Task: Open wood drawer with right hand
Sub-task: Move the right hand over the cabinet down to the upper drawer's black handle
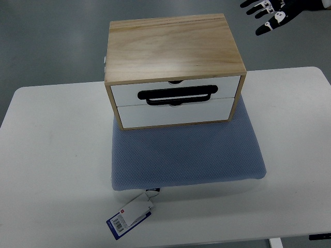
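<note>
A light wood drawer box [173, 49] stands on a blue cushion [186, 155] at the middle of the white table [46, 170]. Its front holds two white drawers, an upper one [176, 92] and a lower one [173, 114], both pushed in. A black loop handle [177, 95] lies across the seam between them. My right hand [271, 14], black with white joints, hovers at the top right, beyond the table's far edge and well off from the box. Its fingers are spread and hold nothing. My left arm is out of view.
A blue and white tag [129, 216] with a barcode hangs from the cushion's front edge onto the table. Grey floor lies behind the table. Bare tabletop shows left and right of the cushion.
</note>
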### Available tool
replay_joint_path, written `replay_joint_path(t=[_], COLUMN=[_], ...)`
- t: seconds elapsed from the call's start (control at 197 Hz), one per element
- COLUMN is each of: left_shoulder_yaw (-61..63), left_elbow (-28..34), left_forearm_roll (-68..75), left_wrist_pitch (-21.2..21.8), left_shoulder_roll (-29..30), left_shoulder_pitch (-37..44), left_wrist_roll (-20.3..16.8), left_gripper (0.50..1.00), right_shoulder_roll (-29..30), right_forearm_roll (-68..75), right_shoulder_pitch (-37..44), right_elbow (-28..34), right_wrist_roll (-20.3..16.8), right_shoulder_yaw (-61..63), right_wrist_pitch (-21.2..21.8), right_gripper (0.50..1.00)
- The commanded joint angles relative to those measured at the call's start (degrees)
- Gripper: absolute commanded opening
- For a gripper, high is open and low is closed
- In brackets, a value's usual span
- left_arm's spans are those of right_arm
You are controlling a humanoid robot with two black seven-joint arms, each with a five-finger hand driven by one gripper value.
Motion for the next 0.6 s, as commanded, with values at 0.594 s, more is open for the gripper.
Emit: replay_joint_path(t=[0.594], left_shoulder_yaw=[0.0], left_elbow=[0.0], left_forearm_roll=[0.0], left_wrist_pitch=[0.0], left_shoulder_roll=[0.0], left_shoulder_pitch=[0.0], left_wrist_roll=[0.0], left_gripper=[1.000], right_shoulder_roll=[7.6], right_forearm_roll=[0.4], right_shoulder_pitch=[3.3], right_elbow=[14.2], right_wrist_roll=[-0.2], right_shoulder_yaw=[-1.1], right_wrist_pitch=[1.2], right_gripper=[0.926])
